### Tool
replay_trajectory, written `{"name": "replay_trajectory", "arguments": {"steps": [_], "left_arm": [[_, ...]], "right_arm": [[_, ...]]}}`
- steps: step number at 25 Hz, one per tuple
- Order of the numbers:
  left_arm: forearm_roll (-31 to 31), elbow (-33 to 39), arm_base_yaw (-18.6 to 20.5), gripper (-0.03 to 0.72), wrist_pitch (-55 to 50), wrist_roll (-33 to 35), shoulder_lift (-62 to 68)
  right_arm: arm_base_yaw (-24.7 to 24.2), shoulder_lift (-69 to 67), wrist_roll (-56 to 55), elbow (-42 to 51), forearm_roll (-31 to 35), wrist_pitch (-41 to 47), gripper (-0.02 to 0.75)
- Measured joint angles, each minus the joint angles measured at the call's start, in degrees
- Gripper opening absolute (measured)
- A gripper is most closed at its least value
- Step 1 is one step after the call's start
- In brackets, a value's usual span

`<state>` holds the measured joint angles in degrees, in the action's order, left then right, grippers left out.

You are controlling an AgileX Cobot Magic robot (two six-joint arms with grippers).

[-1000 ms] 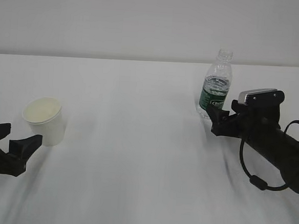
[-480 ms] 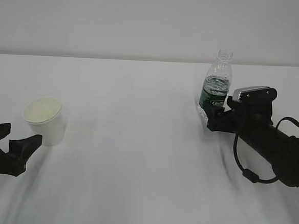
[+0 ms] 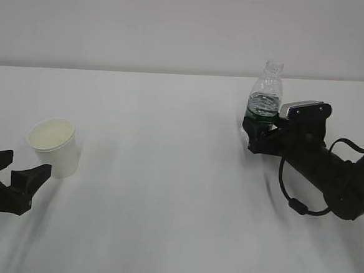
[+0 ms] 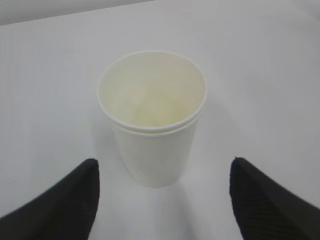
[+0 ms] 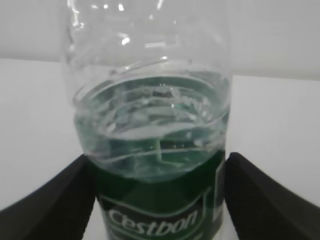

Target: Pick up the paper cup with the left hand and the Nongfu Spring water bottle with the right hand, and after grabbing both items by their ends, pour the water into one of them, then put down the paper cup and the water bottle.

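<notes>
The white paper cup [image 3: 55, 147] stands upright at the left, its cream inside showing. My left gripper [image 3: 16, 168] sits low just in front of it, open, and the cup [image 4: 152, 115] is a little beyond the black fingertips [image 4: 75, 195]. At the right stands the capless Cestbon water bottle [image 3: 266, 92], with water [image 5: 150, 125] up to just above its dark green label. My right gripper [image 3: 252, 128] is open around the bottle's label band [image 5: 155, 205], one finger [image 5: 270, 200] on each side and close to the wall. I see no squeeze on the bottle.
Both things stand on a white table [image 3: 165, 204] whose far edge [image 3: 143, 72] runs below a pale wall. A wide bare stretch lies between cup and bottle. The right arm's cable [image 3: 290, 194] loops down beside the arm.
My right gripper has moved forward to the bottle, whose lower part now stands between the fingers. The left arm and the cup have not moved.
</notes>
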<state>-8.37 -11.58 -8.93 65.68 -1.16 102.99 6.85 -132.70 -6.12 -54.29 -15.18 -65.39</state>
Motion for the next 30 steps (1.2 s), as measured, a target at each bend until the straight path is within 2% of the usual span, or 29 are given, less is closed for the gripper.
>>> {"name": "replay_trajectory", "arguments": {"steps": [19,30], "left_arm": [[0.0,0.0,0.0,0.576,0.0,0.0,0.0],[0.0,0.0,0.0,0.571,0.0,0.0,0.0]], "right_arm": [[0.0,-3.5,-4.2,-6.5,-1.8,0.0,0.596],[0.0,-3.7,-4.5,-6.8,-2.0,0.0,0.589]]}}
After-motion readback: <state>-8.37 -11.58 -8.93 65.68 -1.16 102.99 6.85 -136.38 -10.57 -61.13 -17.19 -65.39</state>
